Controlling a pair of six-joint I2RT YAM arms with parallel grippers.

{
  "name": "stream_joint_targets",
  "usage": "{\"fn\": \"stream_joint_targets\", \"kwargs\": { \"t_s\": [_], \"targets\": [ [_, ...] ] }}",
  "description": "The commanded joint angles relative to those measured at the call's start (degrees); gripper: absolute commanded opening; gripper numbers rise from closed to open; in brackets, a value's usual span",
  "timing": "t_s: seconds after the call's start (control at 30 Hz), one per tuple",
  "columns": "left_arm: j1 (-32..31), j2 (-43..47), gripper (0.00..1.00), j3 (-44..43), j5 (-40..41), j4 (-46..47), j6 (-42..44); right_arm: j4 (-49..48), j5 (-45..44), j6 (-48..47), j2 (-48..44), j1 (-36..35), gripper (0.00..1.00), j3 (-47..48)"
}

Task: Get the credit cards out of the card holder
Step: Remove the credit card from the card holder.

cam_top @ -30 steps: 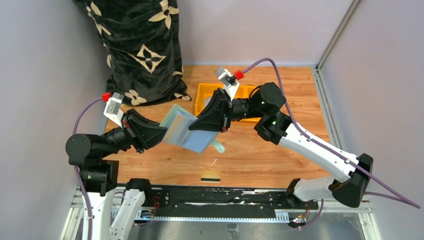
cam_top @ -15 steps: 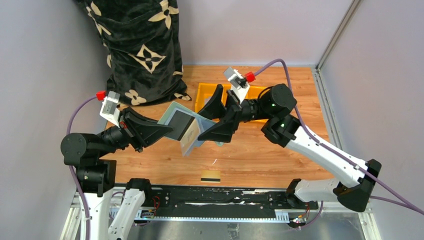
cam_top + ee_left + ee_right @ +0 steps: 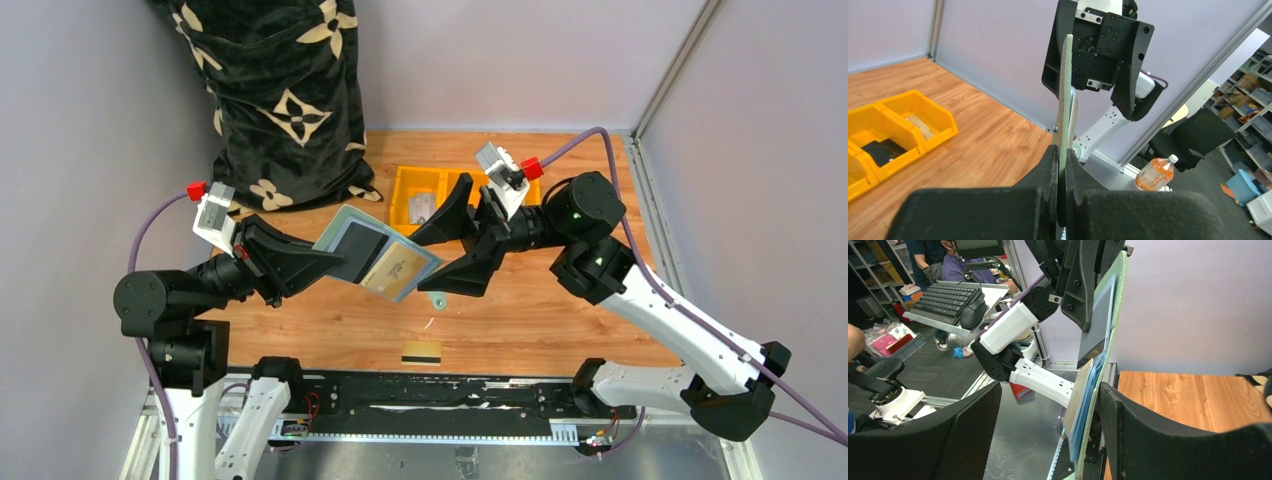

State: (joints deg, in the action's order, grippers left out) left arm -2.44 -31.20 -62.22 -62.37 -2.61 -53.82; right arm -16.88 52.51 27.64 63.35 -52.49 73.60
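Card holder (image 3: 340, 226), light and floppy, clamped edgewise in the left gripper (image 3: 335, 262). Right gripper (image 3: 416, 267) spread open; stiff, slick tan card (image 3: 396, 270) likely best pinched at its exposed edge.

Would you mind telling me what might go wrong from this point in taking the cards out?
1. The left end effector pinches the holder by one edge only, in mid-air; a pull from the right might twist or tug it loose.
2. The right end effector is open and straddles the holder's free edge, so closing could clamp holder and tan card together rather than the card alone.
3. A freed card might slip and fall to the table.
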Motion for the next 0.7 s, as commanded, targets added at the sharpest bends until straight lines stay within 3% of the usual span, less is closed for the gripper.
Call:
{"fn": "stream_joint_targets", "kwargs": {
  "t_s": [0.0, 0.27, 0.53, 0.67],
  "targets": [
    [-0.1, -0.8, 0.0, -1.8, 0.0, 2.3, -2.1, 4.7, 0.9, -4.0, -1.9, 1.3, 0.74, 1.7],
    [-0.1, -0.7, 0.0, -0.8, 1.0, 4.4, -5.3, 11.2, -8.5, -7.3, -3.6, 2.1, 0.66, 5.0],
    [-0.1, -0.8, 0.0, 0.7, 0.8, 5.2, -7.0, 13.8, -11.6, -7.6, 1.3, 2.1, 0.69, 9.6],
    [-0.1, 0.0, 0.0, 2.8, 2.0, 4.8, -7.3, 8.8, -10.0, -4.3, 2.9, 2.1, 0.69, 9.4]
  ]
}}
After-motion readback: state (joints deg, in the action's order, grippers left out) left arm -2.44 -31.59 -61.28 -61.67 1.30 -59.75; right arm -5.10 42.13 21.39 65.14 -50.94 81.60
